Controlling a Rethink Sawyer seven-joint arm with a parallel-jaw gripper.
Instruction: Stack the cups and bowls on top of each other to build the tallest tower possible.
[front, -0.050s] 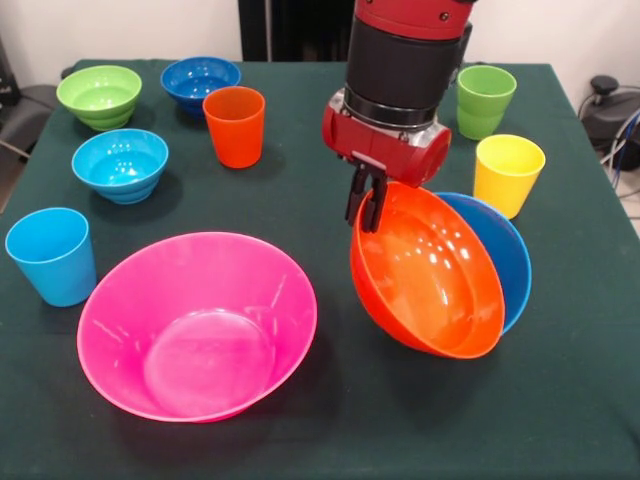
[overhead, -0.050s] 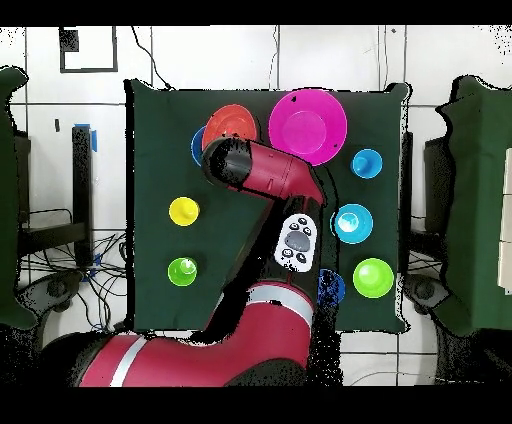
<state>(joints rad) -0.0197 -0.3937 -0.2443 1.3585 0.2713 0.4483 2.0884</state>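
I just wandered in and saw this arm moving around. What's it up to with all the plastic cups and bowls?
The arm's gripper has its jaws closed on the rim of the orange bowl, which is tilted against the blue bowl behind it. The pink bowl sits alone nearby. The cups and small bowls stand scattered and unstacked.

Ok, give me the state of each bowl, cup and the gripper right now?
Gripper: shut on the large orange bowl's rim.
Large orange plastic bowl: tilted, nested in blue one.
Large blue plastic bowl: tilted, under orange.
Large pink plastic bowl: upright, alone, empty.
Four plastic cups, e.g. yellow: upright, unstacked.
Three small ridged bowls, e.g. green: upright, unstacked.
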